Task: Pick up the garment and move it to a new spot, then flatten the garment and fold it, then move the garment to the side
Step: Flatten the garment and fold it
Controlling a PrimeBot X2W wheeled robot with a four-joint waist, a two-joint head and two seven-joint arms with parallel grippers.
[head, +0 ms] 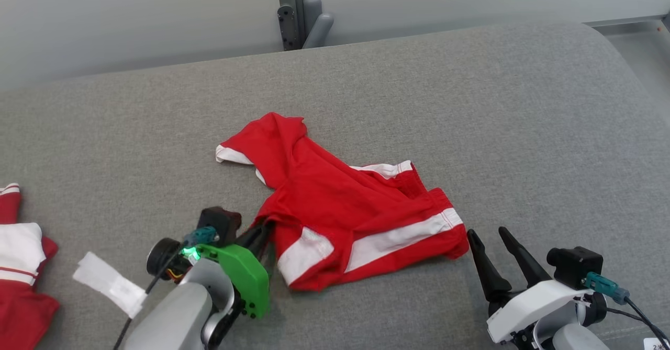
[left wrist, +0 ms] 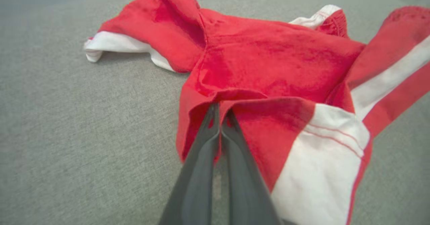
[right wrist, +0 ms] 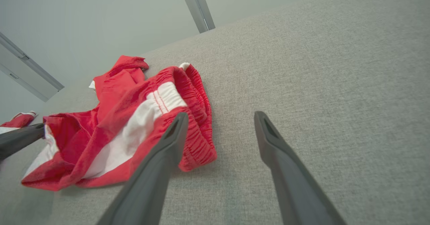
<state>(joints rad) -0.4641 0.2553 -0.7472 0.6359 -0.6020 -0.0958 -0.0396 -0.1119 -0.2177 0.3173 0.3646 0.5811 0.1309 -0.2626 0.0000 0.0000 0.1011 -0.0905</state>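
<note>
Pinching the shorts at their near-left edge, mid grey cushion: left gripper closed, seemingly on one red fold. Right gripper fingers apart, just beside the waistband. Lift slow and straight; watch for cloth slipping.

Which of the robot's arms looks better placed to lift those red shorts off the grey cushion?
The left. Its left gripper is shut on a fold of the red shorts, so it could probably lift straight away. The right gripper stands open beside them, holding nothing.
</note>
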